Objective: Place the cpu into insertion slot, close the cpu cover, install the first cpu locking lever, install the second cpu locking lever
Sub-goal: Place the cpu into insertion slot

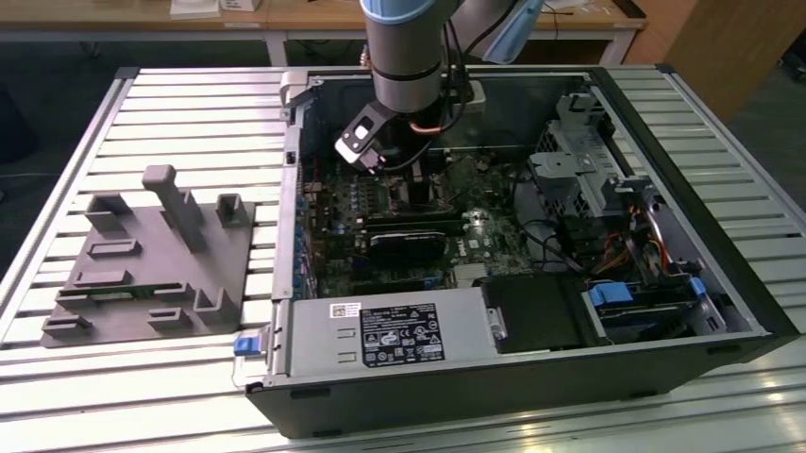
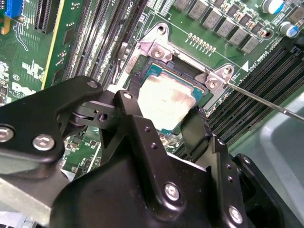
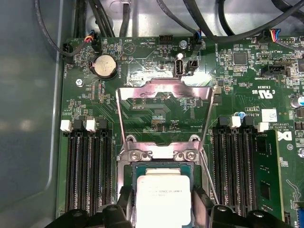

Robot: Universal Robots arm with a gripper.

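In both wrist views the cpu [image 2: 164,99] [image 3: 164,197], a flat pale silvery square, lies level in the insertion slot [image 2: 156,47] [image 3: 156,154], just inside its silver rim. My gripper [image 2: 165,122] [image 3: 164,209] [image 1: 384,160] reaches down into the open computer case. Its two black fingers [image 2: 137,126] stand open on opposite sides of the chip. The cpu cover [image 3: 142,89] stands swung open beyond the socket, green board showing through its window. A thin wire locking lever [image 2: 256,97] [image 3: 209,175] sticks out unlatched beside the socket.
Rows of black memory slots [image 3: 88,166] flank the socket, with one green module [image 3: 266,175] fitted. Cables [image 3: 190,19] hang along the case wall. The exterior view shows a long black card [image 1: 406,238], a power supply [image 1: 377,335], a drive cage [image 1: 592,160] and a grey fixture [image 1: 145,255] outside the case.
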